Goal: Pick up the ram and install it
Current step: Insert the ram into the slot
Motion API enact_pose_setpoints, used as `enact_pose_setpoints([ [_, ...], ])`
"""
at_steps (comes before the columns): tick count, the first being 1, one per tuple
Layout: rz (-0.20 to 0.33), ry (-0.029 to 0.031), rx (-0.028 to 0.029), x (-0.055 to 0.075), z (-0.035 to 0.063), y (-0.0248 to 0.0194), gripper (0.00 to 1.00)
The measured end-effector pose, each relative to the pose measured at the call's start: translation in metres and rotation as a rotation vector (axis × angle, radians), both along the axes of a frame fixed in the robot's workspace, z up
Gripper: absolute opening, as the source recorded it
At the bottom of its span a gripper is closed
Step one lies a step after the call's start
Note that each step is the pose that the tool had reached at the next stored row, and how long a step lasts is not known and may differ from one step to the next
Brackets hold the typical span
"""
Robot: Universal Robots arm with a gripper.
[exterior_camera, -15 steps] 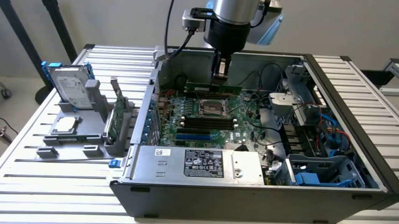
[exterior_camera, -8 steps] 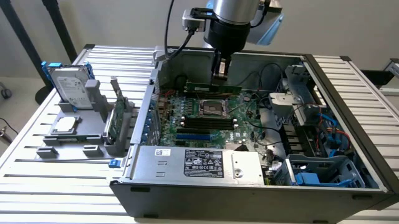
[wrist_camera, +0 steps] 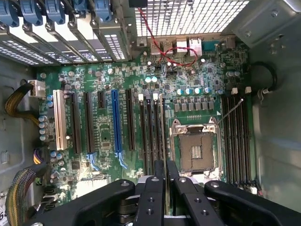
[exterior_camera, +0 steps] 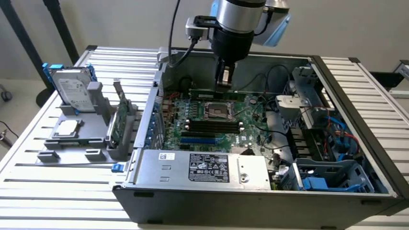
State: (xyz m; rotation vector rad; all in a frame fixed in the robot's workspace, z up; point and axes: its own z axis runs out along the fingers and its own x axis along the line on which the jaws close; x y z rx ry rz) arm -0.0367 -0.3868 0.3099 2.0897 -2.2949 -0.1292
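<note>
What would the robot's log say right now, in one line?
gripper: shut on ram | place: over board inside case | ram: not in a slot

My gripper = black; ram dk green. On green mobo: one blue slot, one white slot, rest black, red wire too.

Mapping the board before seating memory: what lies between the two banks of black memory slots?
The CPU socket lies there; the wrist view shows it plainly.
</note>
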Motion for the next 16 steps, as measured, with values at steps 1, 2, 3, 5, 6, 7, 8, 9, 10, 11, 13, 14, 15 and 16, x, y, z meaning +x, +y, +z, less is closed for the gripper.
enact_pose_setpoints([
  [1,0.0,-0.0006,0.0,-0.001,-0.0018,-0.0004,0.14],
  [2,0.0,-0.0014,0.0001,-0.001,-0.0037,-0.0008,0.14],
  [3,0.0,-0.0021,0.0,-0.002,-0.0056,-0.0014,0.14],
  [5,0.0,-0.0029,0.0,-0.003,-0.0091,-0.0027,0.14],
  [6,0.0,-0.0032,0.0,-0.003,-0.011,-0.0034,0.14],
  [7,0.0,-0.0035,0.0001,-0.003,-0.0128,-0.004,0.14],
  [8,0.0,-0.0036,0.0001,-0.003,-0.0146,-0.0047,0.14],
  [9,0.0,-0.0036,0.0,-0.003,-0.0165,-0.0055,0.14],
  [10,0.0,-0.0037,0.0,-0.003,-0.0183,-0.0062,0.14],
  [11,0.0,-0.0037,0.0,-0.003,-0.0201,-0.007,0.14],
  [13,0.0,-0.0037,0.0001,-0.003,-0.0237,-0.0085,0.14],
  [14,0.0,-0.0038,0.0001,-0.003,-0.0255,-0.0093,0.14],
  [15,0.0,-0.0038,0.0001,-0.003,-0.0273,-0.01,0.14],
  [16,0.0,-0.004,-0.0001,-0.003,-0.0291,-0.0106,0.14],
])
